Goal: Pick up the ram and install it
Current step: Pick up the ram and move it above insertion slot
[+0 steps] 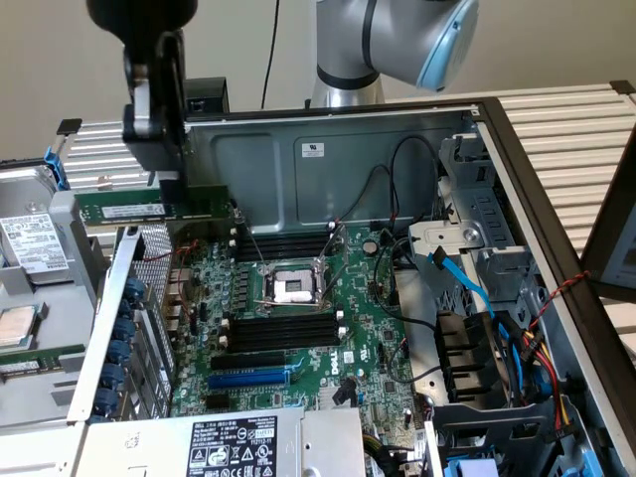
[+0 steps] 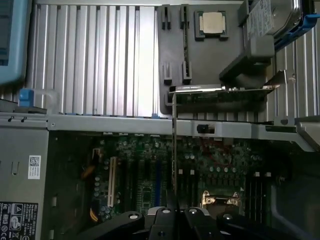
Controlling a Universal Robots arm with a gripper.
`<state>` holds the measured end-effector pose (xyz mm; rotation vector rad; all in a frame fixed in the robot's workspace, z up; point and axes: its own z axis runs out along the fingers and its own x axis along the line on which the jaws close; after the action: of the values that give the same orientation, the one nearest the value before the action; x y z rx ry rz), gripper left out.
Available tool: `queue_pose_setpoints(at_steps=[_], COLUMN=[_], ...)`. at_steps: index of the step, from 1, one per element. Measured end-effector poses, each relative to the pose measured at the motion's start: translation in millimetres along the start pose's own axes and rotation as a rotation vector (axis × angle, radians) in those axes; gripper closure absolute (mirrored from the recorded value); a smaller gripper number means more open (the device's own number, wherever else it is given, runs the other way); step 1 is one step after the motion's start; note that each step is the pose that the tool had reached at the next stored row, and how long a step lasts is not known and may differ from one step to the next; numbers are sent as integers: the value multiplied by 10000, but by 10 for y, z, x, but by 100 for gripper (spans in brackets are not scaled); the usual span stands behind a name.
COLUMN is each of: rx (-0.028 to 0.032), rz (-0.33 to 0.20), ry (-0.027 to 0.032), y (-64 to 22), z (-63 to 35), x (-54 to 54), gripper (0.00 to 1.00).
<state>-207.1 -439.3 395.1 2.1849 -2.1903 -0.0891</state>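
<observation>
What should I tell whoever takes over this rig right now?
Pincer: shut on the ram.
Ram: lifted and held level in the air, over the case edge at the exterior view's left, short of the board.
Slots: the black ones beside the socket look empty.
Done: pickup.
Left: the ram is not yet in a slot.
</observation>
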Motion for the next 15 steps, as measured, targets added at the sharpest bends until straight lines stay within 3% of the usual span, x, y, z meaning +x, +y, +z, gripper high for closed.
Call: queue_pose_setpoints(at_steps=[15], rx=[0], rz=[0], ry=[0], y=[-689], z=[64], x=[0], gripper=[88])
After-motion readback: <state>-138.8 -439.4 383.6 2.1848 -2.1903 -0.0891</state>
